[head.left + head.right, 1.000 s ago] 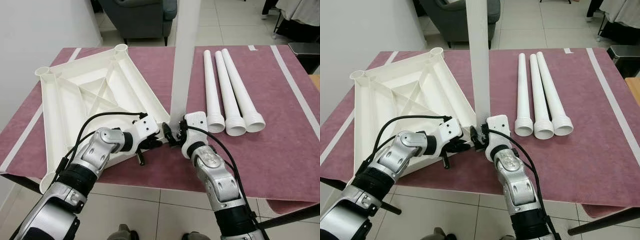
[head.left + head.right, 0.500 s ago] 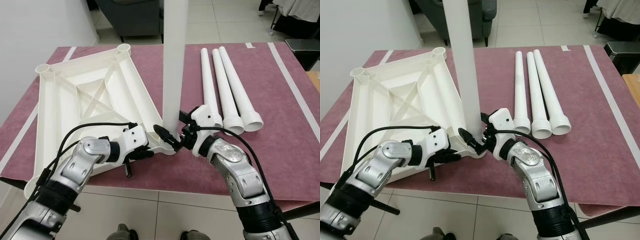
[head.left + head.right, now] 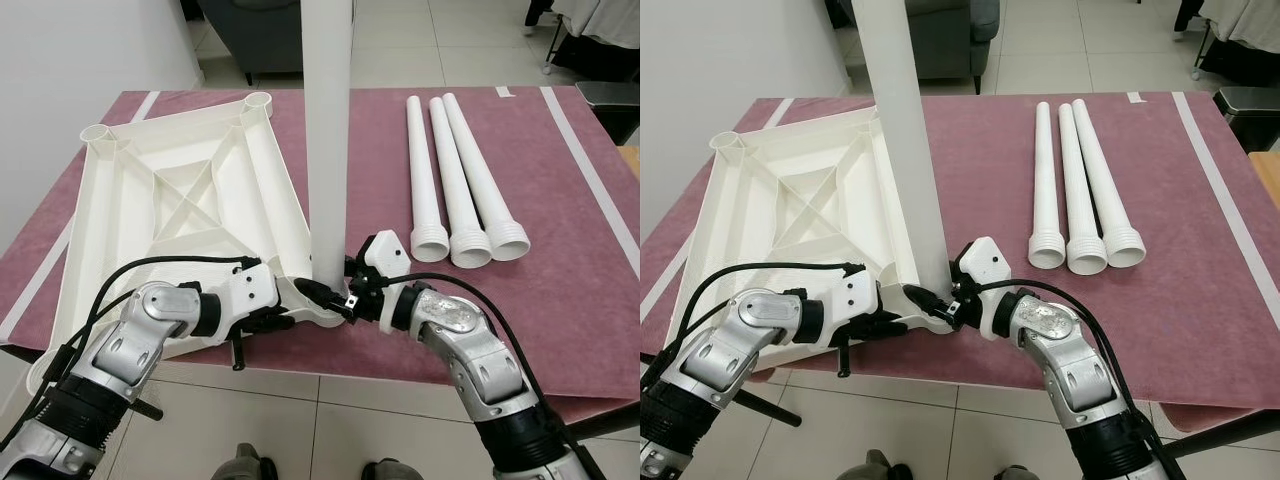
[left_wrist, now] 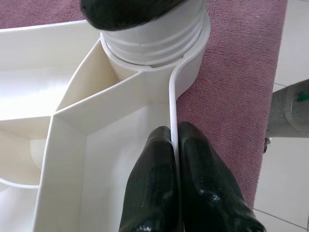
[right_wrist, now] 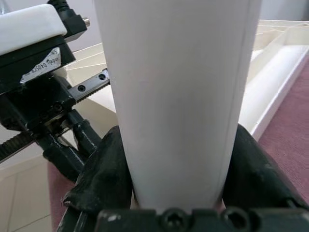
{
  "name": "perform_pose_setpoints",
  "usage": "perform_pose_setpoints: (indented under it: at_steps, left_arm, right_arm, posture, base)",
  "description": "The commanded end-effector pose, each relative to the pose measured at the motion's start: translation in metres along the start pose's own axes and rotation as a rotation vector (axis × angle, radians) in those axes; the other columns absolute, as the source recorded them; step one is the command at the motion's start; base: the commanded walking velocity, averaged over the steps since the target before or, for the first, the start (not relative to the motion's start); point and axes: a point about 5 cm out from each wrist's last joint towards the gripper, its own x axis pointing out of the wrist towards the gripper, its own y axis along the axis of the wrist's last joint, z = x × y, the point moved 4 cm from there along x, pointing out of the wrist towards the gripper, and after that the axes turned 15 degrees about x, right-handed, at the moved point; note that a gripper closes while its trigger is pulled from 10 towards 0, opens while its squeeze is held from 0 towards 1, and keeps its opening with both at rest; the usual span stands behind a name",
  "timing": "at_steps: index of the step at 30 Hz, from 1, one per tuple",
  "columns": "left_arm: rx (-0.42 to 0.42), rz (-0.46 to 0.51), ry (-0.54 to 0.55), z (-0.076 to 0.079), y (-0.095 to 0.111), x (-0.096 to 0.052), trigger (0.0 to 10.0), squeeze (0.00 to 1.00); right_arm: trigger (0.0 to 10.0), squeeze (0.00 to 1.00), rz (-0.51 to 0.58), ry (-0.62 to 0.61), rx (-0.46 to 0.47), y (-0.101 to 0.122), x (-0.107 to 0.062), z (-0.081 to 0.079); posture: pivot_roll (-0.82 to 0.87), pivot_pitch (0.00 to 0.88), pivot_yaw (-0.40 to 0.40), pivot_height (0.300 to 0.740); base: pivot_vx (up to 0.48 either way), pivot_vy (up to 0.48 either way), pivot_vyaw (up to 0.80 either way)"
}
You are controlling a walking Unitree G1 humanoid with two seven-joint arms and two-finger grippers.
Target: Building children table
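The leg [image 3: 328, 130] stands upright in the tabletop's [image 3: 170, 200] corner socket, clasped by the right gripper [image 3: 340, 290]; the left gripper [image 4: 175, 179] pinches the rim beside it.

wall [image 3: 80, 50]: white, left | floor [image 3: 440, 40]: pale tiles | armchair [image 3: 940, 35]: grey, far side

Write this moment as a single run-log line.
left gripper: shut on tabletop rim | right gripper: shut on upright leg at corner socket | spare legs: lying on mat
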Motion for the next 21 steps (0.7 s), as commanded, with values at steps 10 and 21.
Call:
perform_pose_setpoints:
  at_steps: [10,21]
  left_arm:
    - [0.010,0.030,0.115,-0.027,0.017,0.011,10.0,0.00]
    - [-0.053,-0.055,0.271,-0.066,0.012,0.040,10.0,0.00]
  right_arm:
    - [0.0,0.00,-0.112,-0.458,0.103,-0.041,-0.001,0.037]
    - [0.0,0.00,-0.025,-0.910,0.244,-0.045,-0.015,0.065]
  posture:
    - [-0.04,0.090,0.119,0.740]
    - [-0.04,0.092,0.122,0.740]
  base:
    - [0.000,0.000,0.00]
    - [0.000,0.000,0.00]
